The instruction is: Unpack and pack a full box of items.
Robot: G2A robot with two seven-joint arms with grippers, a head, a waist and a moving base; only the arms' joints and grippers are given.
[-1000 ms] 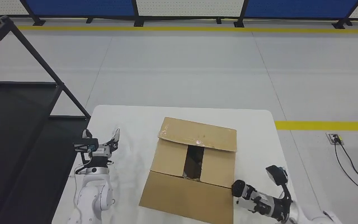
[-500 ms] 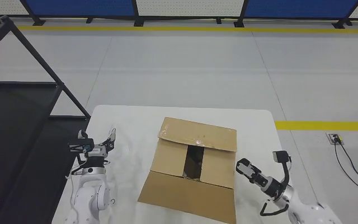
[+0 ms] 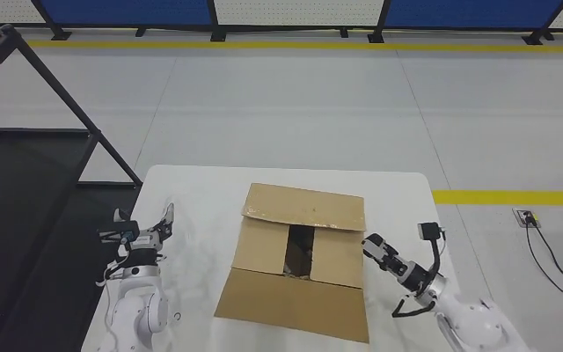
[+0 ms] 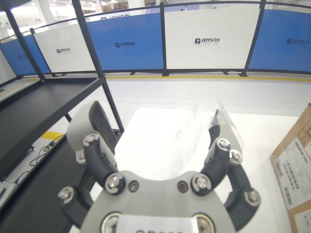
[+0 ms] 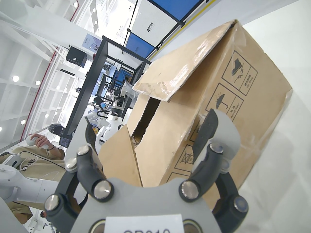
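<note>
Box (image 3: 337, 260) placement, axis?
— Middle of table (image 3: 202, 194); long axis seems left–right, slightly skewed. Far flap (image 3: 303, 204) leaning inward, near flap (image 3: 290, 304) opened outward. Contents in the dark centre gap (image 3: 300, 253) unreadable.
— Grippers?
— Left gripper (image 3: 141, 218) near the table's left edge, fingers spread, empty. Right gripper (image 3: 400, 239) just right of the box, fingers spread, empty.

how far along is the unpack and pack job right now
Early. Done: the cardboard box has its top flaps part open, with a dark gap between them. In hand: nothing; the left gripper is open beside the box, and the right gripper is open at the box's other side. Left: emptying the box and packing it again.
</note>
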